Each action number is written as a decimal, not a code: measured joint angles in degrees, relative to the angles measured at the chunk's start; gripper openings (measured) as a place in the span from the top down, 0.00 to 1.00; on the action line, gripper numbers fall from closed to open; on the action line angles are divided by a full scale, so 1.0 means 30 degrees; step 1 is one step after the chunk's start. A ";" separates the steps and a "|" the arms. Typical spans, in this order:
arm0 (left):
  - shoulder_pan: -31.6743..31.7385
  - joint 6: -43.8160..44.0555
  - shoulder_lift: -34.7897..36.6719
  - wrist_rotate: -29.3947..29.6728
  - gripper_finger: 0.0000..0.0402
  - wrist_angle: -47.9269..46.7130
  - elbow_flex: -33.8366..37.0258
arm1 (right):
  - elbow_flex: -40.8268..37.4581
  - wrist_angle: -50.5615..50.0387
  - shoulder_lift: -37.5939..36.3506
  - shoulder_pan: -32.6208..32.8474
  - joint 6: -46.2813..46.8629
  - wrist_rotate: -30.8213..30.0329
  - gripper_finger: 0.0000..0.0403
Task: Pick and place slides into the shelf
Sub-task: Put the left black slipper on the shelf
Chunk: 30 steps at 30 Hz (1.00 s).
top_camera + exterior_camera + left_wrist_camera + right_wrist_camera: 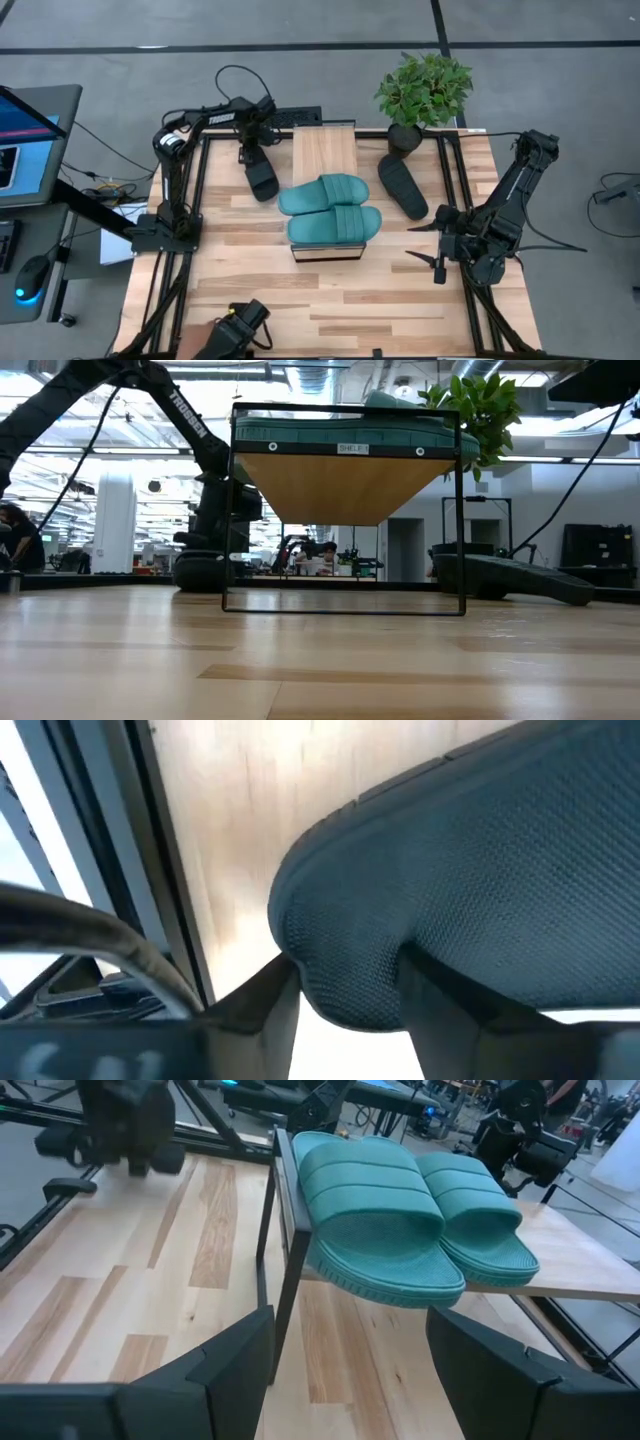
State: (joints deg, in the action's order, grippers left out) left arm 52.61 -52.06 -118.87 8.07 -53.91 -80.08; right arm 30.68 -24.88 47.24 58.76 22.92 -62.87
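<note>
- Left gripper straddles the black slide's heel left of the shelf, fingers closing, not yet clamped; we squeeze firmly before lifting.
- Right gripper waits, spread wide, empty; teal slides already shelved.

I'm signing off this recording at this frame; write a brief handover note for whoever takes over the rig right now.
Left gripper: at the table's far left, fingers either side of a black slide's end; firm grip not confirmed.
Right gripper: open, empty, waiting beside the shelf.
Done: both teal slides lie side by side on the shelf's near end, overhanging its edge.
Left: that black slide, then the other black slide on the table by the plant.
</note>
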 joint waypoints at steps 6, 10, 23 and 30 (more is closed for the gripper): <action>0.0056 -0.1347 0.0790 -0.1098 0.96 -0.0964 -0.0944 | 0.0000 -0.0280 0.0000 -0.0007 0.0015 -0.0007 0.37; 0.0010 -0.1885 0.0794 -0.1365 0.99 -0.2726 -0.1023 | 0.0000 -0.0272 0.0000 -0.0007 0.0058 -0.0014 0.37; -0.0383 -0.1812 0.1648 -0.0632 1.00 -0.3941 -0.1060 | 0.0000 -0.0119 0.0000 -0.0007 0.0051 -0.0058 0.37; -0.0065 -0.1094 0.3882 -0.1068 1.00 -0.4648 -0.1096 | 0.0000 -0.0119 0.0000 -0.0007 0.0041 -0.0058 0.37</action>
State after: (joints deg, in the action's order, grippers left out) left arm 52.41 -55.34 -107.22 4.87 -67.86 -83.37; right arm 30.68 -25.23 47.24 58.74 23.04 -63.05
